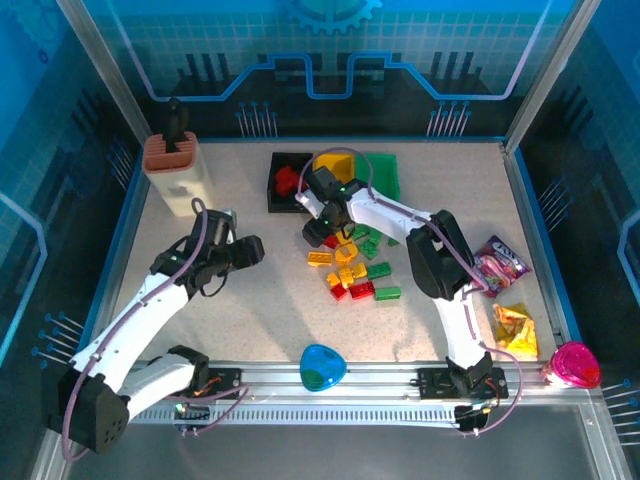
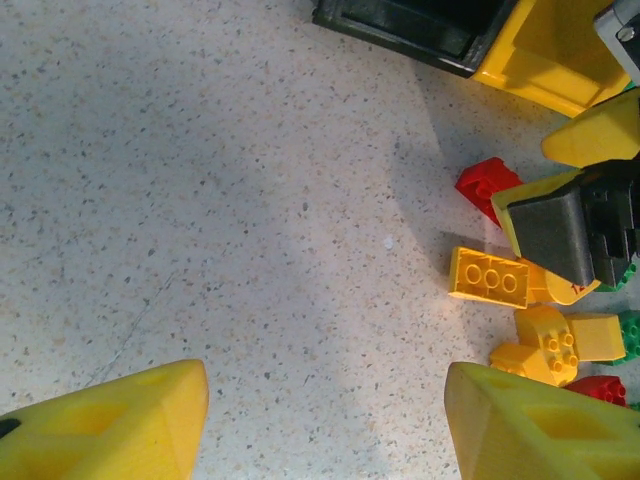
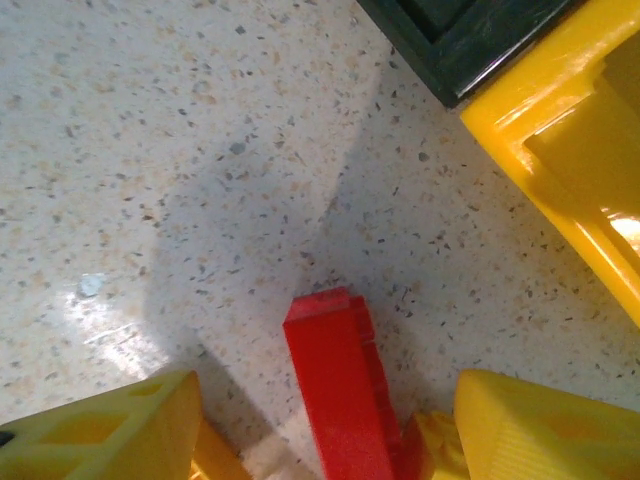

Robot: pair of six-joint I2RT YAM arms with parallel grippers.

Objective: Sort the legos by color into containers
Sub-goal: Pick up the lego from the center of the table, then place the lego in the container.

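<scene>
Straddling a red lego [image 3: 335, 390] on the desk [image 3: 150, 150] just short of the black bin [image 3: 470, 40], the right gripper [image 3: 330, 440] holds its jaws wide, and closing could also pinch the yellow lego [image 3: 428, 450] that seems to touch it, while the left gripper [image 2: 320, 420] hangs wide-jawed over bare desk.

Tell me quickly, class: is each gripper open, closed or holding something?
Left gripper: open, empty.
Right gripper: open, a small red plastic brick between its fingers, not clamped.
</scene>
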